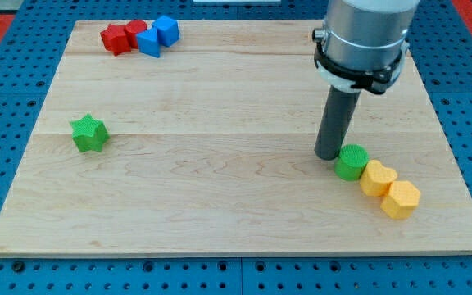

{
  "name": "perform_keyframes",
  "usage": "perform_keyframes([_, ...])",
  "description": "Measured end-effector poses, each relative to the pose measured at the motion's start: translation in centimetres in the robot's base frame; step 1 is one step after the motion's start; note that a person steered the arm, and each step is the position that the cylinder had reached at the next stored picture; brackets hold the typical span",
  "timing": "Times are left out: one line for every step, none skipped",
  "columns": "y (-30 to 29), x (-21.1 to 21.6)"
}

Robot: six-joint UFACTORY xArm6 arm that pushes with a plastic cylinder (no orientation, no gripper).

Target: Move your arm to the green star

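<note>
Tip (329, 155) was seen just left of the green cylinder (351, 161), perhaps touching; green star (88, 133) lay well apart; no hand was fitted.
</note>
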State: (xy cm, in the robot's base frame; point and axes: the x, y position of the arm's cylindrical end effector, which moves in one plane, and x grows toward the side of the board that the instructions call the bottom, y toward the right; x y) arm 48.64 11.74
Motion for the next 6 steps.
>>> perform_keyframes([-4.1,1.5])
perform_keyframes([-12.8,2.6])
perform_keyframes([-21.0,3.2])
perform_keyframes([-30.1,3.2])
perform_keyframes([-37.4,1.2])
perform_keyframes([-37.2,-5.5])
